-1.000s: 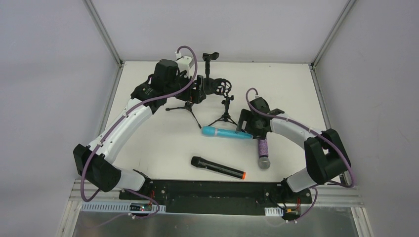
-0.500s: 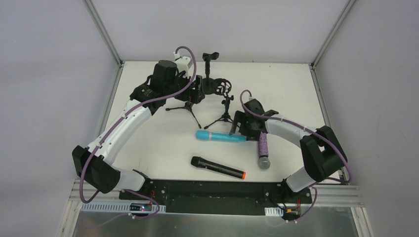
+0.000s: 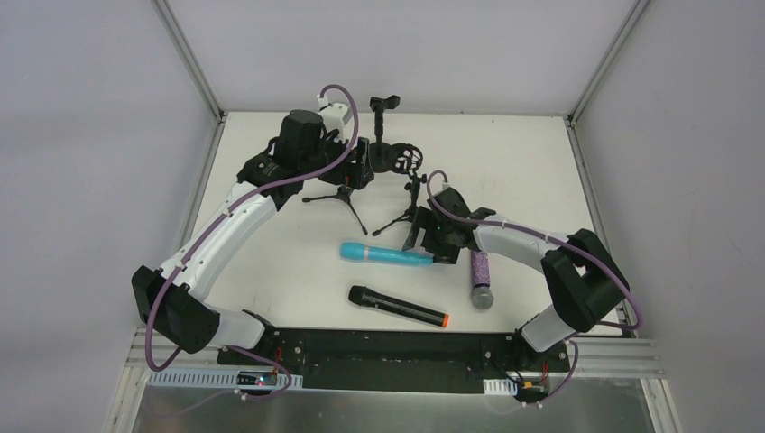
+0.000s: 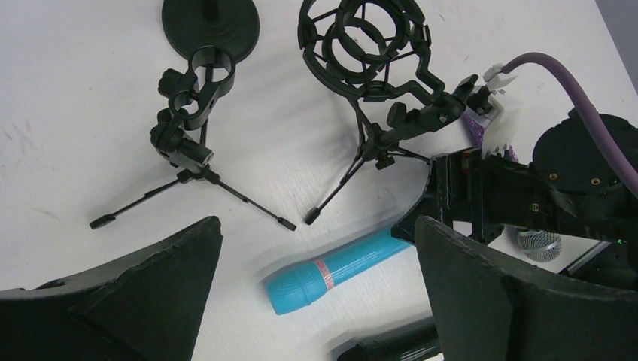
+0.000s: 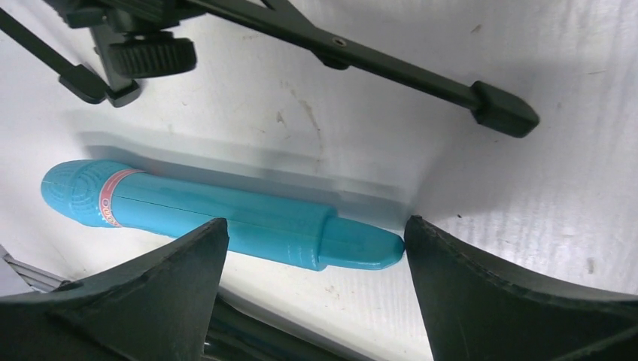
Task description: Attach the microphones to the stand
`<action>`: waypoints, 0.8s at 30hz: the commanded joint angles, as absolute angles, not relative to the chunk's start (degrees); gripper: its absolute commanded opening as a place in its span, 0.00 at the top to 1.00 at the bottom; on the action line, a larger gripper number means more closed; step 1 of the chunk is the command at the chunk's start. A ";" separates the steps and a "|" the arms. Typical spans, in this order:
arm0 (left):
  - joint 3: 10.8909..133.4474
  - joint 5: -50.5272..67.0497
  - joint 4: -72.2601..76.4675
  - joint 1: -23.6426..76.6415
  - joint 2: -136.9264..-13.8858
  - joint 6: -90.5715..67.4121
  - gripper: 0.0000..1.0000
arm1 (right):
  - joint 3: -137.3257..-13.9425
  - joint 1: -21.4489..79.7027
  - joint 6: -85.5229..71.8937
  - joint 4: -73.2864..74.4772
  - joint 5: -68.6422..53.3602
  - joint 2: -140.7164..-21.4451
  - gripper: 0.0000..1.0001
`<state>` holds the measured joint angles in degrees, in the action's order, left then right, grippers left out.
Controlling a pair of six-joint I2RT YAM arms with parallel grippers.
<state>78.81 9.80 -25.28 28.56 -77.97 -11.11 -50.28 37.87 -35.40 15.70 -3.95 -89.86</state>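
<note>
Here, the right gripper (image 5: 314, 229) sits low over the white table (image 3: 289, 262), its two fingers spread wide and clamped on nothing. The turquoise microphone (image 5: 218, 210) lies flat on the table at their tips. It runs lengthwise across the gap rather than crosswise to it. Its tapered tail ends just beside one fingertip, and its body passes behind the other. Its banded head sticks out well past that finger. Whether either finger touches it cannot be told.

From above, the turquoise microphone lies near mid-table, just on the near side of the tripod feet. The black microphone (image 3: 398, 307) with its orange end ring lies closer to the arm bases, apart from the turquoise one and roughly parallel to it. The purple microphone (image 3: 481, 273) lies just beside the right forearm, its silver mesh head toward the near edge.

The left gripper (image 4: 316, 226) hangs above the far part of the table, its fingers also wide apart and holding nothing. Its wrist camera looks down on three black stands. They are a tripod clip stand (image 4: 184, 143), a tripod shock-mount stand (image 4: 399, 116) beside it, and a round-base stand (image 4: 211, 19) behind them. The turquoise microphone lies below the gap between those fingers, just near of the shock-mount stand's feet.
</note>
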 commanded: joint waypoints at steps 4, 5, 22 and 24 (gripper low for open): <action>78.49 8.78 -23.44 29.18 -75.84 -10.72 0.00 | -47.35 40.79 -42.78 9.88 -5.45 -88.83 0.09; 78.49 8.79 -23.39 29.18 -75.77 -10.72 0.00 | -47.29 41.23 -43.06 9.39 -5.53 -89.04 0.09; 78.32 9.07 -23.29 29.18 -75.70 -10.55 0.00 | -43.96 43.01 -46.29 1.97 -8.46 -83.90 0.06; 78.31 8.99 -23.27 29.18 -75.73 -10.60 0.00 | -43.63 42.99 -46.48 1.67 -8.38 -82.59 0.05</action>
<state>78.78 9.80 -25.10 28.56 -77.65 -11.09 -44.40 42.70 -44.84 4.69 -7.51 -86.94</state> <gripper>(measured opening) 0.995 0.941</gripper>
